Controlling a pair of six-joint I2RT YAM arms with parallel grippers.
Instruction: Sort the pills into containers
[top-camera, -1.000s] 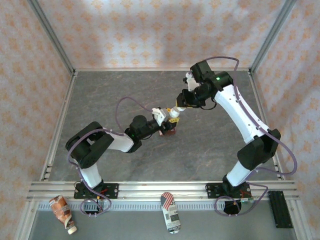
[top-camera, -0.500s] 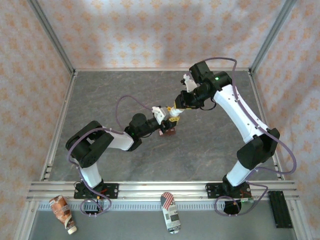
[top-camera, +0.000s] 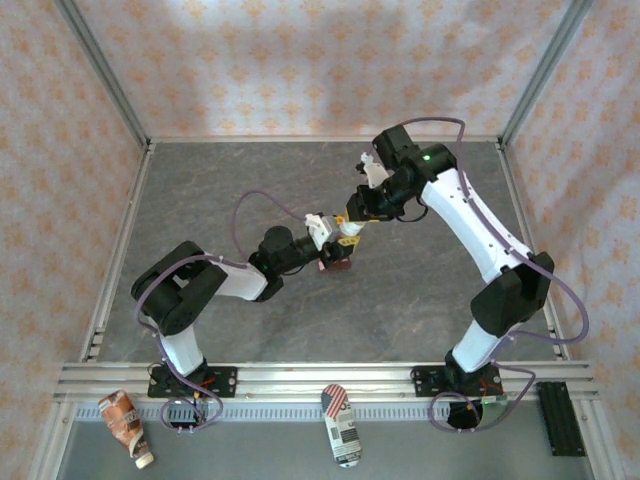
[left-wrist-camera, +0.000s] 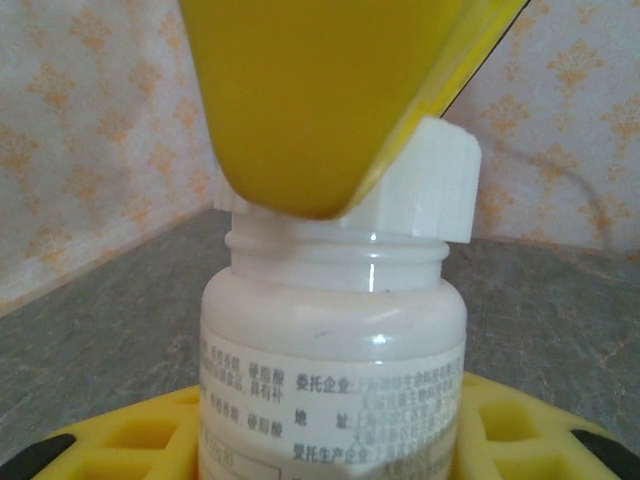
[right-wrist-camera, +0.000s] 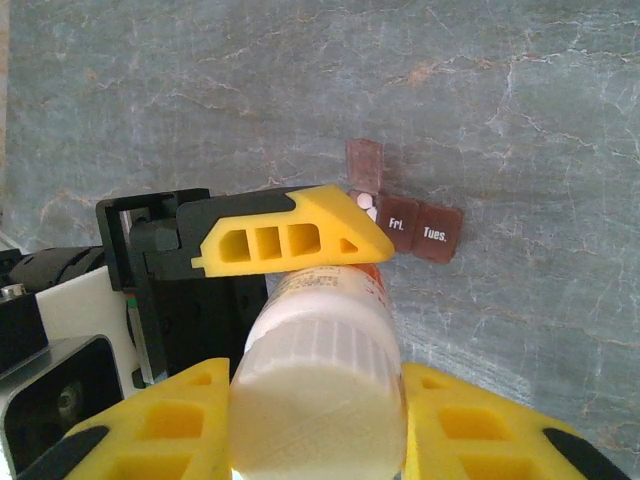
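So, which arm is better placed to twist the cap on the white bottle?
Right, probably. The right end effector is closed on the white cap; the left end effector clamps the bottle body.

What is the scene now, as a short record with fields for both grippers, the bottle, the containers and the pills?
left gripper: shut on white bottle
right gripper: shut on its cap
cap: seated or loose, cannot tell
containers: red-brown strip on table; Fri. lid and Tues. lid shut, third lid raised
pills: white, a few visible beside Fri. lid
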